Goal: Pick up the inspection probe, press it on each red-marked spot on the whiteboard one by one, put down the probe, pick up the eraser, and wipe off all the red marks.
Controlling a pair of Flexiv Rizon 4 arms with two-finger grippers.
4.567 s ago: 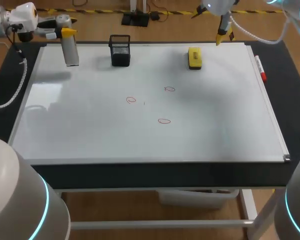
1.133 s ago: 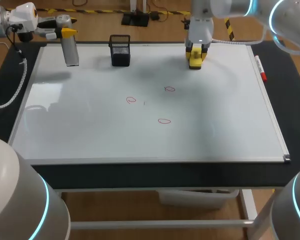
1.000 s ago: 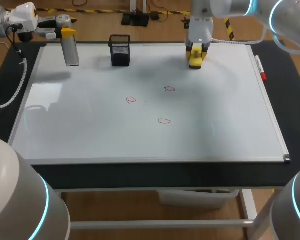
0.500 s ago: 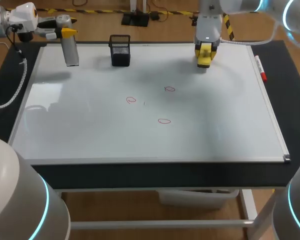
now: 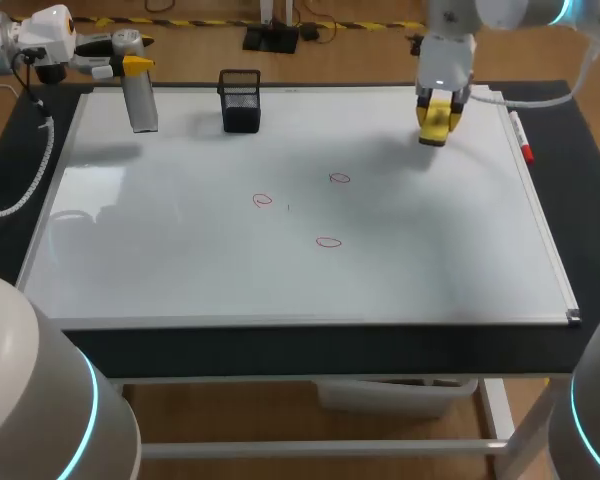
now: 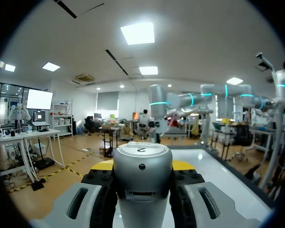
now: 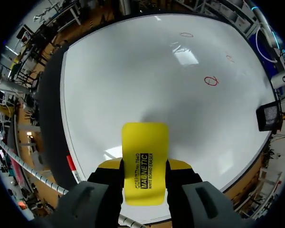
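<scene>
Head view: the right gripper [image 5: 439,103] hangs over the far right part of the whiteboard [image 5: 180,270], its two fingers clamped on the sides of the yellow eraser [image 5: 434,124]. The eraser is lifted off the surface and sticks out past the fingertips. Three small red marks lie near the board's middle: one [image 5: 263,200] to the left, one [image 5: 340,178] farther back and to the right, one [image 5: 327,242] nearest the front edge. All three are well apart from the eraser.

The left gripper [image 5: 132,65] is at the board's far left corner, closed on the silver probe [image 5: 143,108], which hangs nearly upright with its lower end over the board's corner. In the left wrist view the probe fills the gap between the fingers, with both pressed against it.

A black mesh cup [image 5: 240,101] stands on the board near its far edge, between the probe and the eraser. A red-capped marker [image 5: 522,138] lies just beside the board's right edge, on the black bench [image 5: 580,200].

In the right wrist view the eraser's shadow falls on the board ahead of it, and the marks lie beyond.
</scene>
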